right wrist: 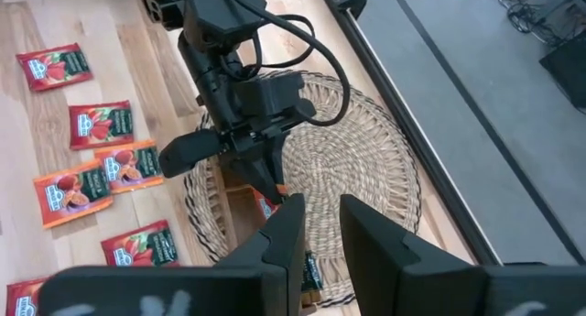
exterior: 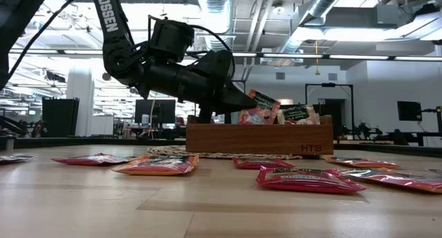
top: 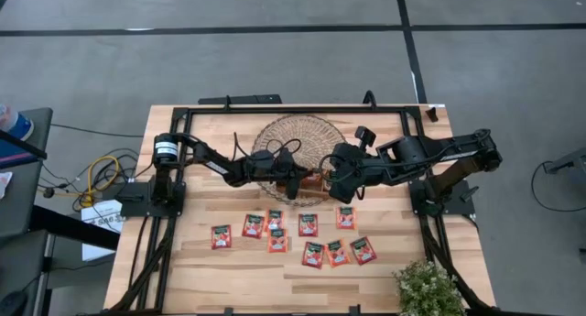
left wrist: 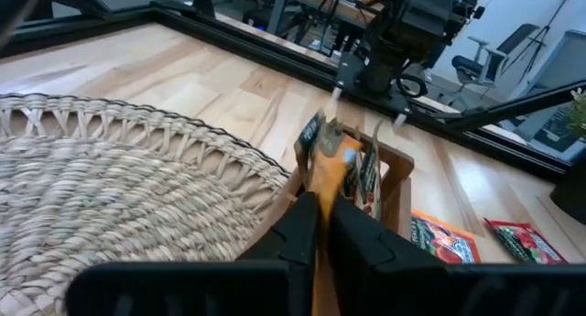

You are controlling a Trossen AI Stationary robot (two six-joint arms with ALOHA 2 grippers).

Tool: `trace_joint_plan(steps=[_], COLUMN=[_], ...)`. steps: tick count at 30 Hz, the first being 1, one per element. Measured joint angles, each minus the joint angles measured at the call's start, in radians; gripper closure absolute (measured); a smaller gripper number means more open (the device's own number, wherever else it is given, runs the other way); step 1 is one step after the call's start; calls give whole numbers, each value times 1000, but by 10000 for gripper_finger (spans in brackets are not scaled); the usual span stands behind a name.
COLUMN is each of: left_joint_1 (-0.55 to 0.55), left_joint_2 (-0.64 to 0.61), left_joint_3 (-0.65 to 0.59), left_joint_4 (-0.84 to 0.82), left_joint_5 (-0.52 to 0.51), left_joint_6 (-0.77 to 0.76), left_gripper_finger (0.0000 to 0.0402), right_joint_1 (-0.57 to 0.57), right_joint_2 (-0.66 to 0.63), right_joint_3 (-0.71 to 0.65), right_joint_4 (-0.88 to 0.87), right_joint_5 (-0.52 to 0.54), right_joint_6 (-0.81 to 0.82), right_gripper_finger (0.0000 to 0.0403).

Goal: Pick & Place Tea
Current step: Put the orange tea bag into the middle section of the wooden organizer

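wooden tray (top: 314, 182) mostly hidden beneath pincers, plant (top: 428, 290) cut off

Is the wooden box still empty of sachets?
No, in the low view two sachets already stand up out of the wooden box.
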Motion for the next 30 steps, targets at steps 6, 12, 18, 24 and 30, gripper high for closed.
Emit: trace_joint_plan(steps=[6, 12, 18, 24, 30], left_joint_1=[0, 0, 0, 0, -9], left_joint_2=[0, -6, -95, -246, -487], left_joint_3=[0, 0, 0, 0, 0], left_joint_4=[-19, -18, -31, -181, -501], left_joint_5=[4, 5, 5, 39, 110], left_joint_6=[1, 4, 86, 82, 17], left_gripper_finger=[337, 299, 291, 291, 293], right_joint_1=[0, -1, -1, 0, 7], right_joint_2=[0, 0, 0, 0, 0], right_joint_3=[0, 0, 0, 1, -49], right_joint_4=[23, 32, 21, -53, -154], right_joint_5=[0, 0, -1, -64, -384], right_joint_6=[-25, -41, -41, -41, 15], right_gripper_finger=[337, 337, 337, 337, 337])
